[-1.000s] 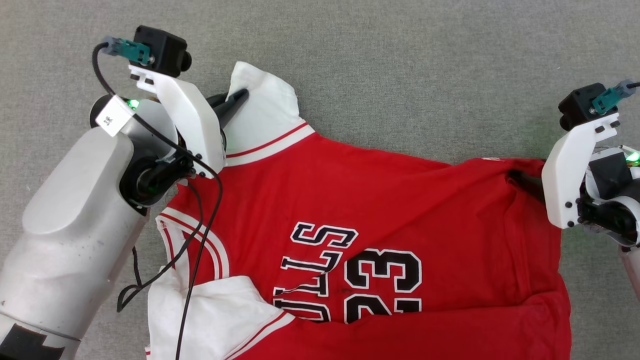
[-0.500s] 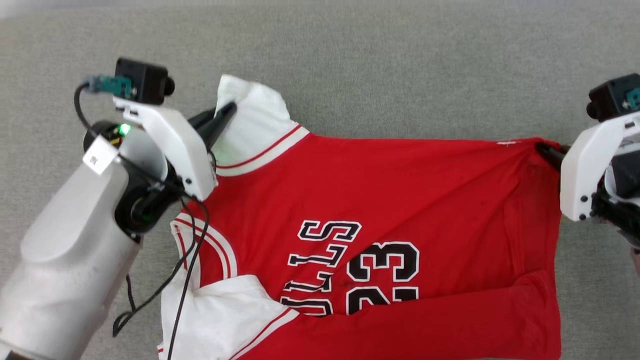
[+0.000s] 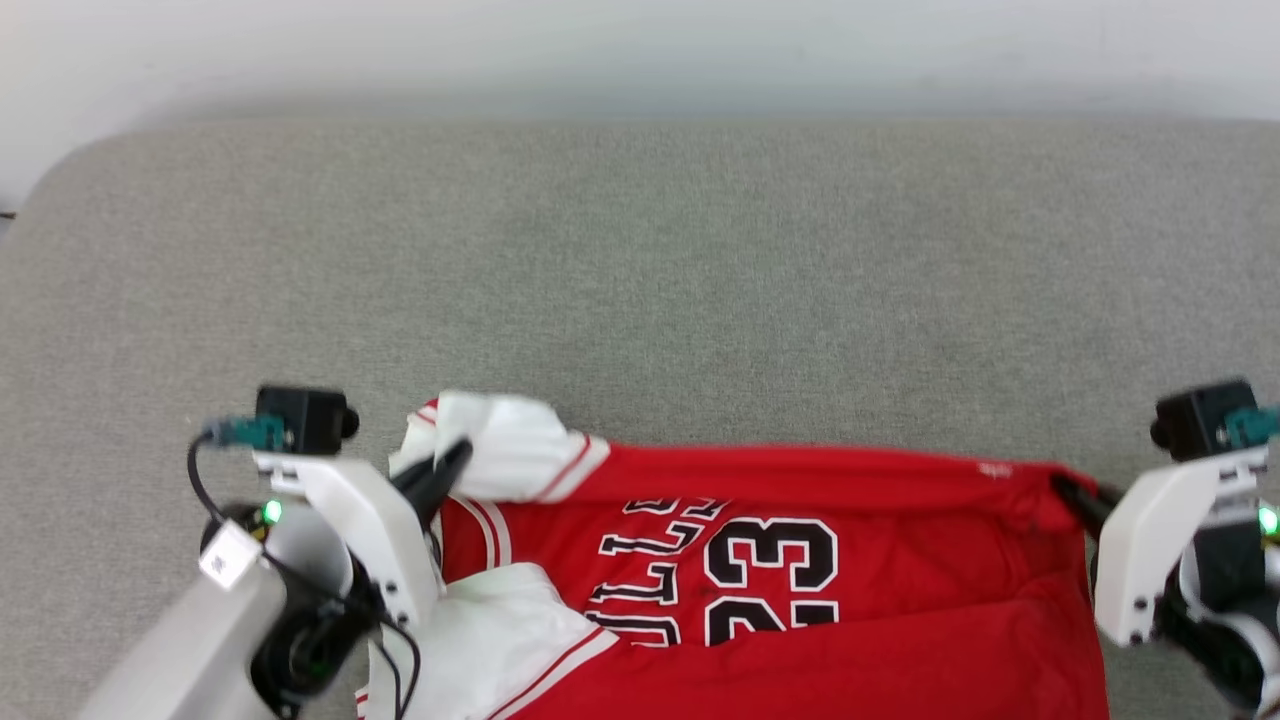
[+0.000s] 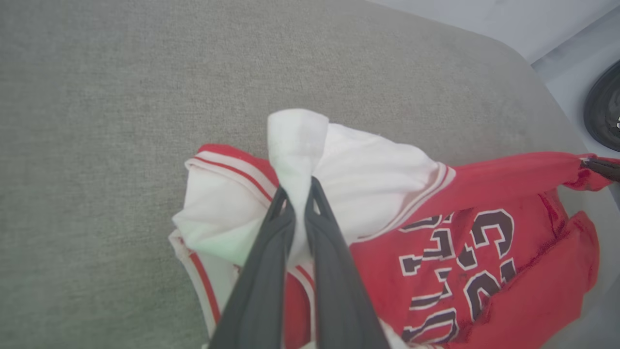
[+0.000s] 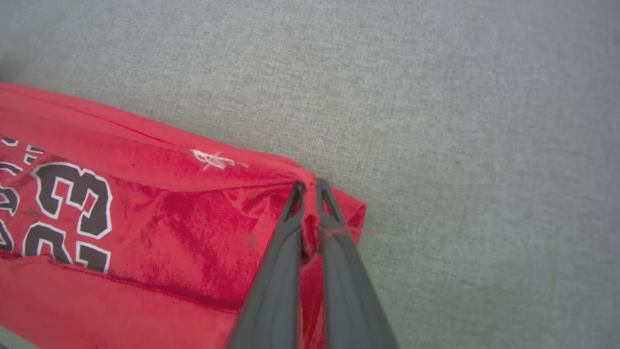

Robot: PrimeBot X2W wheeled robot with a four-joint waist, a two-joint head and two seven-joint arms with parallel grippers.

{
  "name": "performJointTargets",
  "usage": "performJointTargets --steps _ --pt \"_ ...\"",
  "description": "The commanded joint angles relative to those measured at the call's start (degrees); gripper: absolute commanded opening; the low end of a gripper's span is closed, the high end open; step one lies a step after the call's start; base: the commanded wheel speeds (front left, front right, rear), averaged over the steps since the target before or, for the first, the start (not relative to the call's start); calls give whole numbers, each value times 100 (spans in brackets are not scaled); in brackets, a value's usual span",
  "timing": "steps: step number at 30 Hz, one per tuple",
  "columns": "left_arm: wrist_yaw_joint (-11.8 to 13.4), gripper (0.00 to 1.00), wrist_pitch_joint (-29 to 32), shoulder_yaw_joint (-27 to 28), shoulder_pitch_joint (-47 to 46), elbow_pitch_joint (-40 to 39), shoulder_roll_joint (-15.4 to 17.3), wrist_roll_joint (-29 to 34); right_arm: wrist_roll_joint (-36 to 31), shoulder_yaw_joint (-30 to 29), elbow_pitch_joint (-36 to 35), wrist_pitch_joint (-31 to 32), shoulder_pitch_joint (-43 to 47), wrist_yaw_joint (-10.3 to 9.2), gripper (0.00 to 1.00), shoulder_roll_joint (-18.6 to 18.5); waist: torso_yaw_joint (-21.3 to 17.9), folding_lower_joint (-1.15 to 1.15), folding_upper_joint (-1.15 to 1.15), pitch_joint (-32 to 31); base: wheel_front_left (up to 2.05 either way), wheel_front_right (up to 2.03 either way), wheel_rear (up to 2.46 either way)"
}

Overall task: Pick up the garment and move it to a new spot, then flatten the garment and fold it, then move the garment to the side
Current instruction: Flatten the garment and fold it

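The garment [image 3: 860, 500], a red jersey with white sleeves and black-and-white lettering, is held up by its top edge and stretched between my two grippers, its lower part draping toward me. My left gripper [image 3: 455, 458] is shut on a bunched white sleeve [image 4: 300, 140], the cloth pinched between its fingers [image 4: 264, 271]. At the far right, my right gripper [image 3: 1068, 490] is shut on the red hem corner [image 5: 334, 203]. In the right wrist view the garment [image 5: 160, 203] hangs left of my right gripper [image 5: 307, 186]. The left wrist view shows the lettering [image 4: 460, 252] right of my left gripper [image 4: 296, 186].
A grey fabric surface [image 3: 640, 280] stretches beyond the garment to a pale wall [image 3: 640, 50] at the top. Its rounded left corner [image 3: 60, 170] shows in the head view. A dark round object [image 4: 605, 111] sits past the surface's edge in the left wrist view.
Both grippers have lifted the garment's top edge and stretched it taut between them. The head camera has tilted up, so the wall now shows. The right gripper closed on the hem corner.
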Motion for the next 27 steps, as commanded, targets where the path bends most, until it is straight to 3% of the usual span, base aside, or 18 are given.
performJointTargets --steps 1,11,12,13,14,15,16,23,27 --pt "76 0 -34 -11 227 -88 32 -34 -7 -92 -37 -40 257 -9 0 86 51 0 0 -138 0 0 0" --pt "399 0 -161 -182 1505 -315 -46 -317 -87 -513 50 -432 1484 -8 0 708 35 0 0 -472 0 0 0" --pt "378 0 -208 -194 1554 -293 -103 -347 -91 -530 69 -486 1547 -8 16 769 36 0 0 -469 0 0 0" --pt "334 7 -232 -203 1605 -258 -148 -397 -100 -547 77 -555 1605 -8 33 816 32 0 0 -466 0 0 0" --pt "310 28 -266 -218 1640 -212 -186 -394 -96 -622 84 -683 1633 -7 72 880 26 0 0 -459 0 0 0" --pt "305 68 -330 -214 1652 -177 -221 -376 -129 -652 98 -794 1657 -7 100 917 18 0 0 -455 0 0 0" --pt "289 98 -355 -232 1678 -141 -283 -391 -144 -681 115 -921 1683 -7 100 974 13 0 0 -452 0 0 0" --pt "243 100 -732 -173 1688 -136 -342 -265 -249 -996 -104 -2051 1617 -7 100 1283 13 0 0 -501 0 0 0" --pt "268 100 -1036 -147 1617 -400 -237 2 -345 -1077 -267 -2179 1596 -7 100 1276 23 0 0 -579 0 0 0"
